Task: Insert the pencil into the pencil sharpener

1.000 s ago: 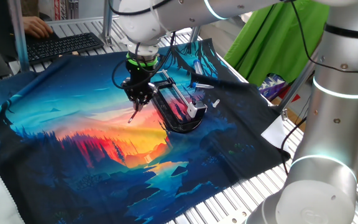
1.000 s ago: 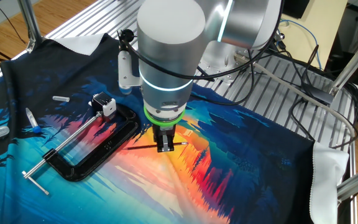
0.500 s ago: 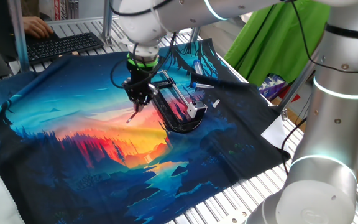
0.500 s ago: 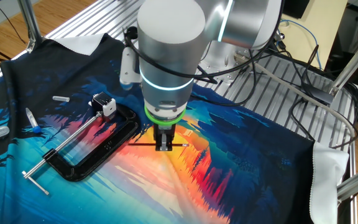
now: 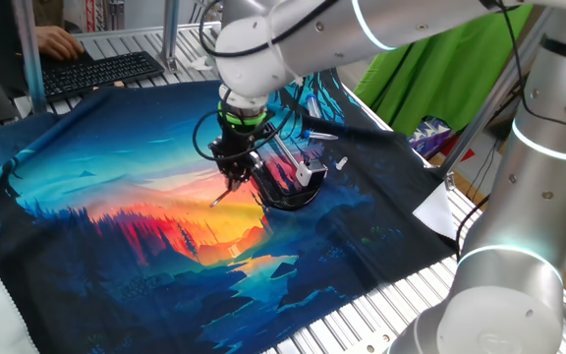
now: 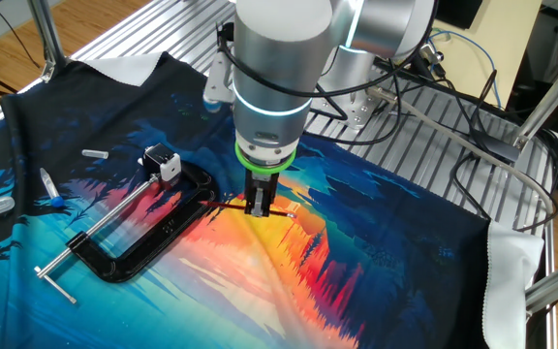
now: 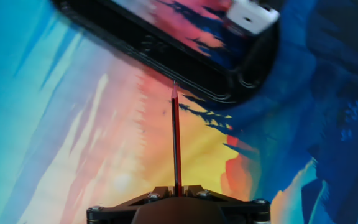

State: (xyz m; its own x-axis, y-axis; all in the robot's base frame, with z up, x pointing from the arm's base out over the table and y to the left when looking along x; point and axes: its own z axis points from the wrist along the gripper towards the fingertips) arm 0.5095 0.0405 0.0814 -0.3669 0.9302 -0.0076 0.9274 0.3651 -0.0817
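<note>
The arm [image 6: 281,58] is built of smooth silver-grey cylindrical links, each joint ringed by a glowing cyan-white band. A green collar sits above the small black gripper [image 6: 260,202]. Black cables are looped beside the wrist.

One fixed view looks across the colourful printed cloth [image 5: 116,226] toward a keyboard; the other looks down from the opposite side. The near hand view shares the black C-shaped clamp [image 7: 185,62].

Arm reaching down over the table

The gripper [image 6: 260,206] points straight down, its two fingers closed tight on something thin.
</note>
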